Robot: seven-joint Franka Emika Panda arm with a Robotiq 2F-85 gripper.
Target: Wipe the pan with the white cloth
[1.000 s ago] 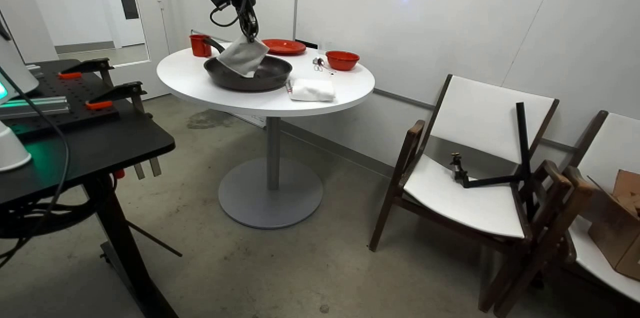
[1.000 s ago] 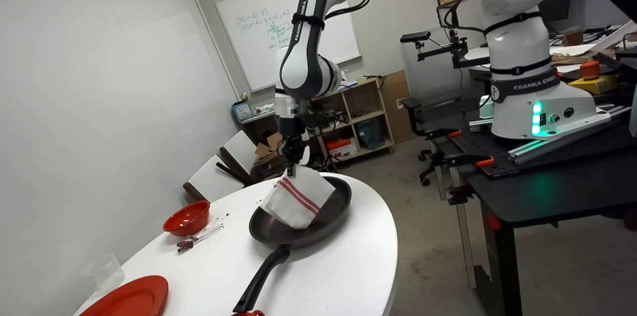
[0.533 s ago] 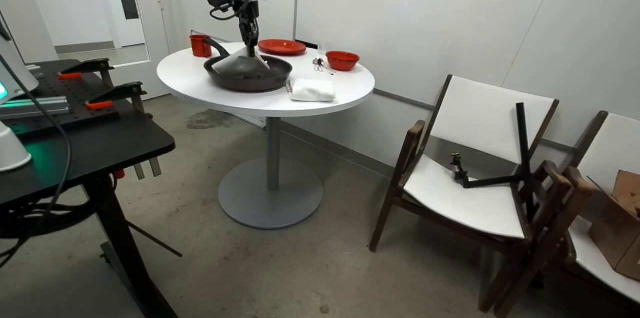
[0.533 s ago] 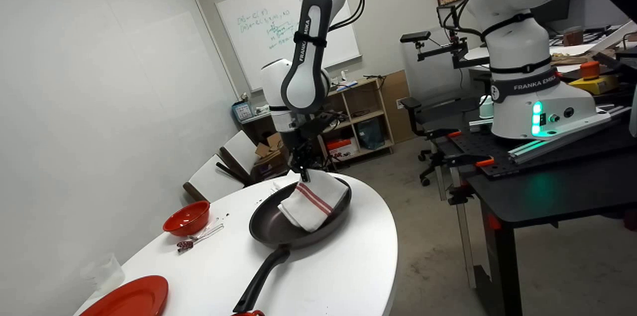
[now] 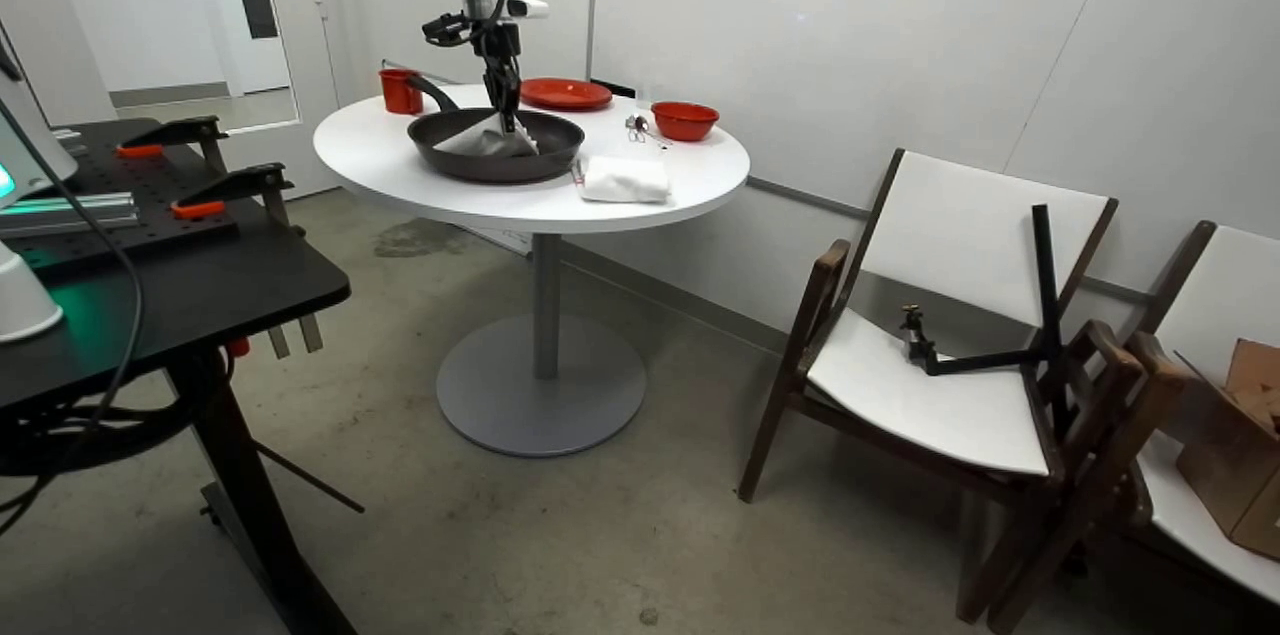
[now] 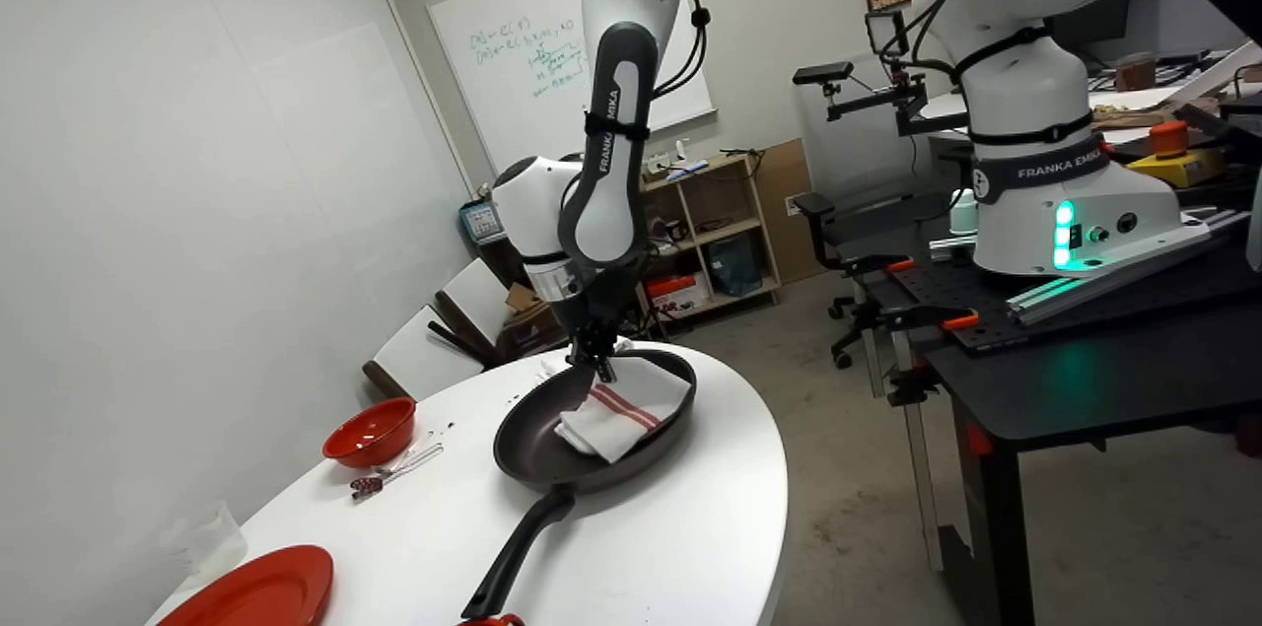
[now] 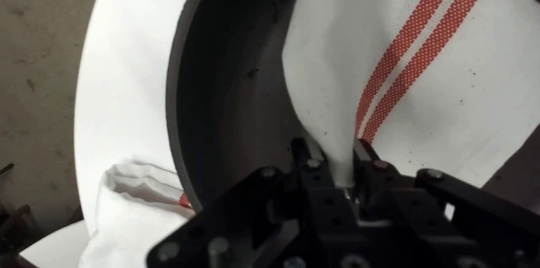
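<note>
The black pan (image 5: 480, 169) rests on the round white table, its handle (image 6: 518, 552) reaching toward the red cup. Inside it lies the white cloth (image 6: 623, 414), folded and marked with two red stripes. One gathered part of the cloth (image 7: 447, 74) rises between the fingers of my gripper (image 7: 331, 150), which is shut on it. In both exterior views the gripper (image 5: 508, 127) points down into the pan, low over its floor. A few dark specks (image 7: 252, 73) show on the bare pan floor and on the cloth. The fabric covers part of the pan floor.
Beside the pan lies another folded white cloth (image 5: 625, 180) near the table edge. A red bowl (image 5: 685, 121), a red plate (image 5: 566, 95) and a red cup (image 5: 402, 92) stand around. Metal utensils (image 6: 399, 468) lie by the bowl, and a clear cup (image 6: 207, 547) by the plate.
My gripper has come down into the pan with the cloth. The cloth first hung as a broad sheet over the pan and now lies lower, folded against its floor. The pan stays put.
</note>
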